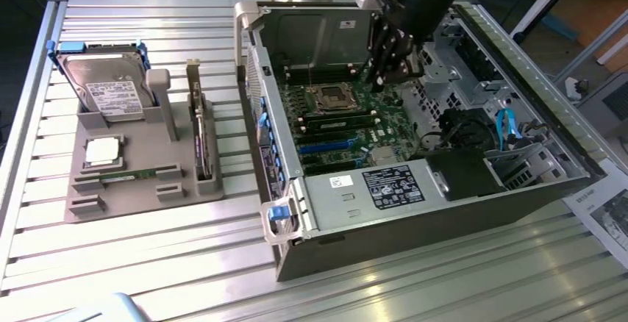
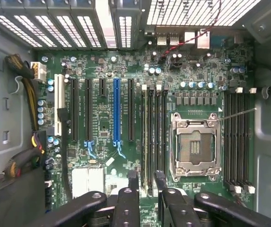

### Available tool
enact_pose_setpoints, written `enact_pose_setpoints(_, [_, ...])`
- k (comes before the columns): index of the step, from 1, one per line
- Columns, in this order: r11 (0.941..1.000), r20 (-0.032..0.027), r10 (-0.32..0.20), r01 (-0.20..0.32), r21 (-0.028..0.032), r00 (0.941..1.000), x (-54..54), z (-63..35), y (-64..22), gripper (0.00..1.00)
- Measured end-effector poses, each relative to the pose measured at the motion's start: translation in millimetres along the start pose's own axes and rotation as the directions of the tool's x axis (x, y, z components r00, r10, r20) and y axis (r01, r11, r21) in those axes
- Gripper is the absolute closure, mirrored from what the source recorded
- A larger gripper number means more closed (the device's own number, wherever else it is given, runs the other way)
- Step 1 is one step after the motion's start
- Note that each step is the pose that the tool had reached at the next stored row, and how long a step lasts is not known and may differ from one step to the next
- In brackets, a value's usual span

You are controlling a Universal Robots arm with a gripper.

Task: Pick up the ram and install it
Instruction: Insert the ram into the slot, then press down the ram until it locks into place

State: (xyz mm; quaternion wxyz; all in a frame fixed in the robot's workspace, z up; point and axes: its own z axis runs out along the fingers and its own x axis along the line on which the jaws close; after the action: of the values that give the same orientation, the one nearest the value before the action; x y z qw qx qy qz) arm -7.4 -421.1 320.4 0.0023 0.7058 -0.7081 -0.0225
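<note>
Fingers (image 2: 133, 187) apart, empty, over motherboard (image 2: 97, 66); ram (image 1: 128, 177) on tray (image 1: 147, 149).

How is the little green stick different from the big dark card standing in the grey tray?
The thin green ram stick is shorter and lower; the dark upright expansion card is longer and taller. The stick runs across the grey plastic holder, the card along its side. Both sit in that holder's slots.
</note>
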Motion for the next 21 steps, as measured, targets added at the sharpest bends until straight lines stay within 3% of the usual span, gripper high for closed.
enact_pose_setpoints(12, [1.0,-0.0144,0.0,0.0,0.0001,0.9999,-1.4,-22.8,0.8,0.74])
enact_pose_setpoints(21, [1.0,-0.015,0.001,0.0,0.0001,0.9999,-1.4,-23.8,0.8,0.74])
